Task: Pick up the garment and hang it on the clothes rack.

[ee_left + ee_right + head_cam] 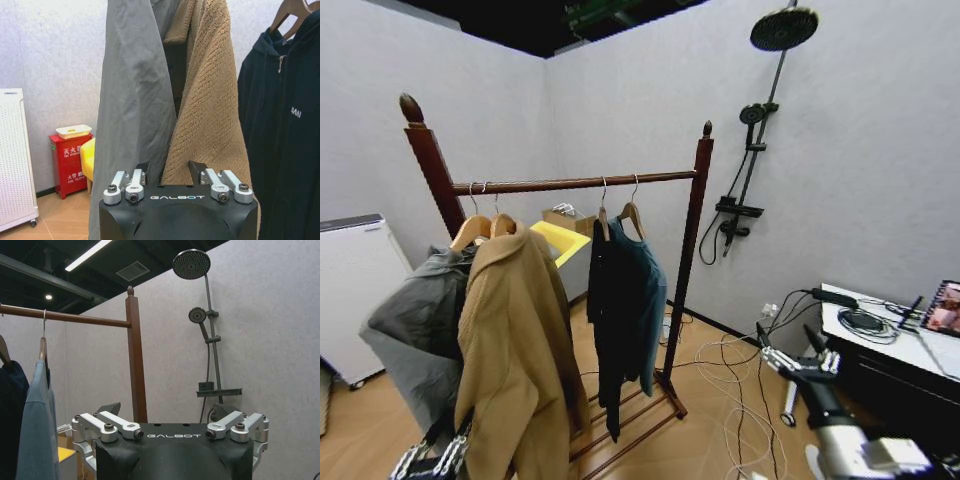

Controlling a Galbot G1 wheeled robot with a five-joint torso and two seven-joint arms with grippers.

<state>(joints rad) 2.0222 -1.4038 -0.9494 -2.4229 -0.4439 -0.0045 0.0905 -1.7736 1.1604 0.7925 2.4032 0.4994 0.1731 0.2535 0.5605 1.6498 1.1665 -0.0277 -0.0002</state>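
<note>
Garment [645, 290] observed hanging on clothes rack [692, 230] bar, 3 o'clock end | black garment [605, 300] beside it; tan coat [515, 350], grey jacket [415, 330] at 9 o'clock | left end effector [174, 172] held low before coat, spread, empty | right end effector [167, 412] raised at 4 o'clock, spread, empty

The clothes rack [692, 215] stands at frame centre in the head view: dark reddish-brown wood, two posts with rounded finials, one horizontal bar, a slatted base shelf. The garment [642, 295], a dark teal-blue long-sleeved shirt, hangs on a wooden hanger hooked over the bar near the right post, right of centre, draping straight down.
</note>
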